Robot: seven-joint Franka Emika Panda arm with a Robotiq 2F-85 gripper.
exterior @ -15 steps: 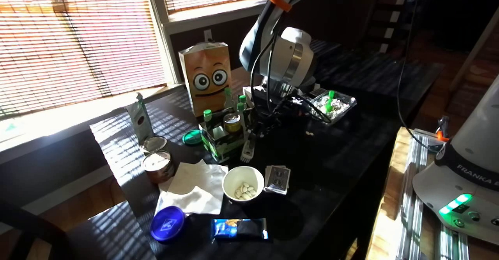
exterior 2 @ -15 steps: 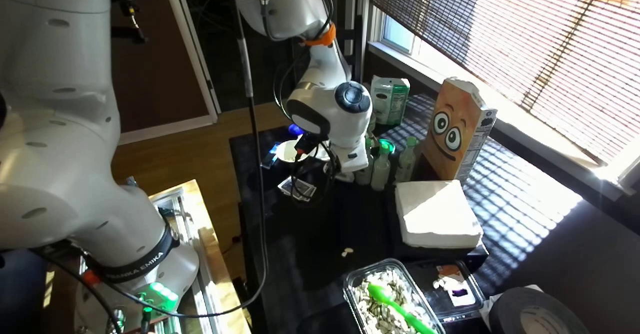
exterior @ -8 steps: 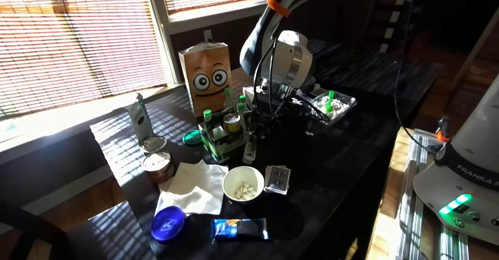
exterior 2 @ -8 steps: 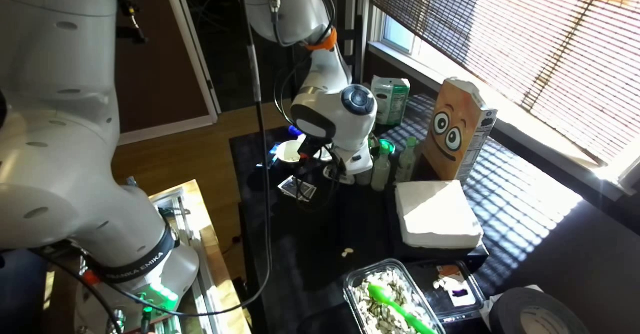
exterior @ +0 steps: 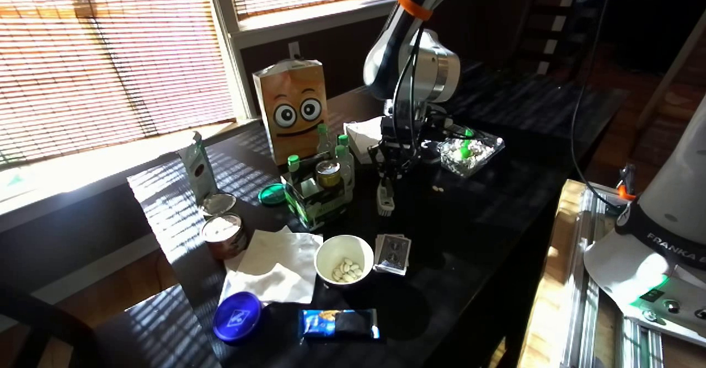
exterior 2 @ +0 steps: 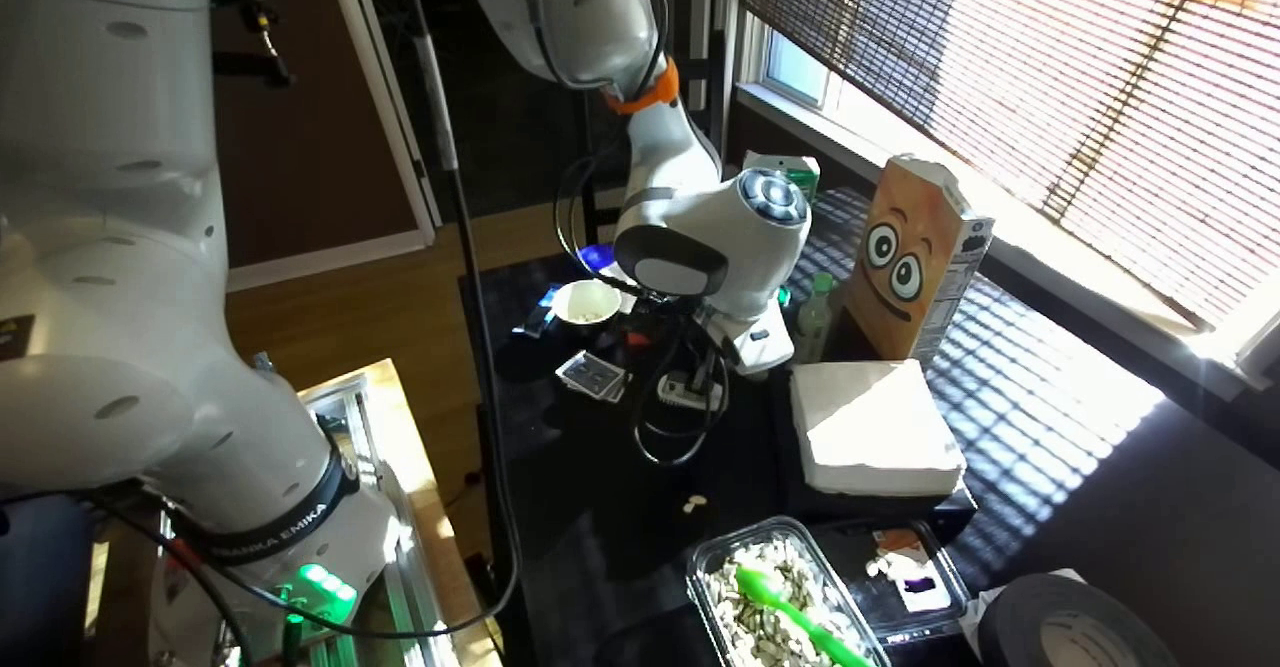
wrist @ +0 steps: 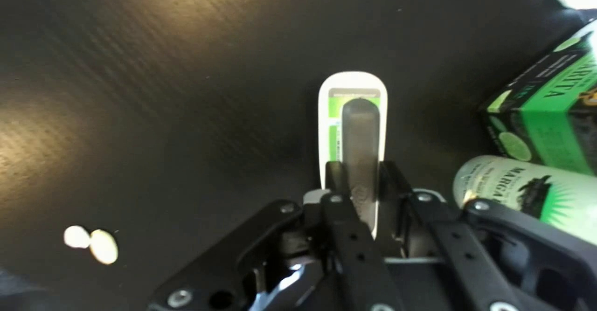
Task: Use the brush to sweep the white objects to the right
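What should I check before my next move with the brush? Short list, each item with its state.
1. Gripper closed on the brush: ok.
2. Both white objects in sight in the wrist view: ok.
3. Brush up against the white objects: not ok; the wrist view shows a gap between them.
4. Bristles touching the table: cannot tell.
5. Brush apart from the playing cards: ok in both exterior views.
6. Gripper free of the nearby bottle: cannot tell; it partly covers the bottle in the wrist view.
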